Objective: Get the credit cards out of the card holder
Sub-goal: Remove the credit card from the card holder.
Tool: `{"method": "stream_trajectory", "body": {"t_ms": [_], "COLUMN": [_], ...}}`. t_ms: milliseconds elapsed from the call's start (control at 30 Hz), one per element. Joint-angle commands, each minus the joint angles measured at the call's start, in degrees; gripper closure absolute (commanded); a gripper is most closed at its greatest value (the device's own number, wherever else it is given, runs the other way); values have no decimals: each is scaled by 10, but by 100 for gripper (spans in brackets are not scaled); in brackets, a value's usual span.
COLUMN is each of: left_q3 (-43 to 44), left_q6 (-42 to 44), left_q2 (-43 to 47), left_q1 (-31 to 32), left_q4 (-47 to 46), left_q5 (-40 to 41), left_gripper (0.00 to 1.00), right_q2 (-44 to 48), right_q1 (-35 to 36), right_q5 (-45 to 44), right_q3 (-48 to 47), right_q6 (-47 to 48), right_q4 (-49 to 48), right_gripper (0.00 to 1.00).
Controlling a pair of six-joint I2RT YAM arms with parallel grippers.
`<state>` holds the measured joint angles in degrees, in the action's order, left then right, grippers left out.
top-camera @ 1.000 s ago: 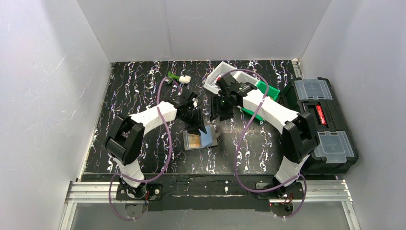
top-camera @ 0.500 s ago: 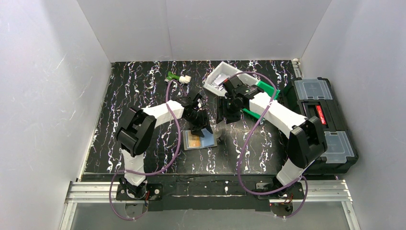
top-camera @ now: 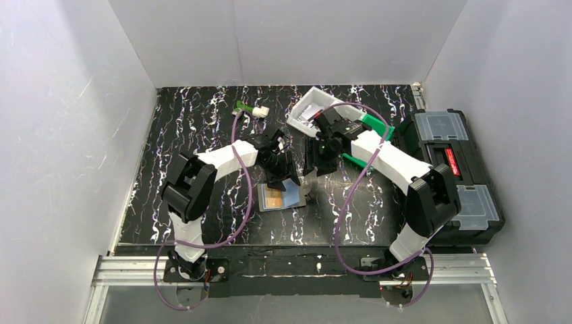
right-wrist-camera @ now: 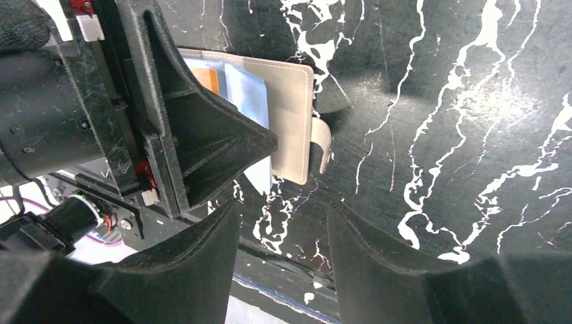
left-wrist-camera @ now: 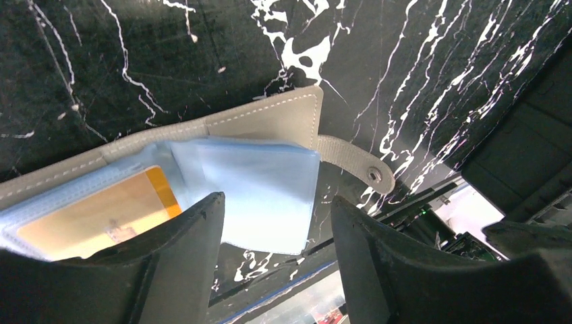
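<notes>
Over the last second the left arm has swung its white elbow in toward the middle, and the left gripper has let its jaws out from a narrower set to a spread one. The right arm has eased slightly to the right.

On the black, white-veined table, the black plastic toolbox with clear lid compartments sits at the right edge. A white plastic bin and a green plastic bin lie behind the right arm. The grey folding card holder with shiny blue inner sleeves lies open and flat near the middle, directly under the left gripper, whose jaws hold nothing. The right gripper, just beside it, is likewise spread and empty. The pale gold plastic credit card with an orange band sits tucked in its sleeve, and the small snap strap trails off one side.

The step looks to be getting hold of a card edge. It would go best with one gripper pinning the grey flap while the other pinches the card and draws it low and straight along the sleeve.

I cannot tell whether the pale blue sheet is the plain card or an empty sleeve, and the left fingers hide the sleeve mouths
</notes>
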<state>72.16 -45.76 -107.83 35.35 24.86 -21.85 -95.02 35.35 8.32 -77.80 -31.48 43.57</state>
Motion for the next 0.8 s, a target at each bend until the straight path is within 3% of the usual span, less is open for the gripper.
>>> {"method": "stream_trajectory", "body": {"t_ms": [0,333,633,767], "left_q3": [19,11,-55,-83], "left_q6": [20,38,53,69], "left_q2": [53,80,154,165], "left_q1": [-5,-20,-81,-94], "left_q4": [34,56,98,105], "left_q5": [15,34,90,92], "left_gripper": [42,43,51,60], "right_q2": [19,18,-37,-67], "right_q1": [0,16,40,45], "right_q5": [37,69,156,181], "right_q3": [-6,-7,-19,-25], "right_q6": [-14,-33,-67,-80], "right_q4": [-12,-31,-79,-100], "right_gripper": [42,42,45,49]}}
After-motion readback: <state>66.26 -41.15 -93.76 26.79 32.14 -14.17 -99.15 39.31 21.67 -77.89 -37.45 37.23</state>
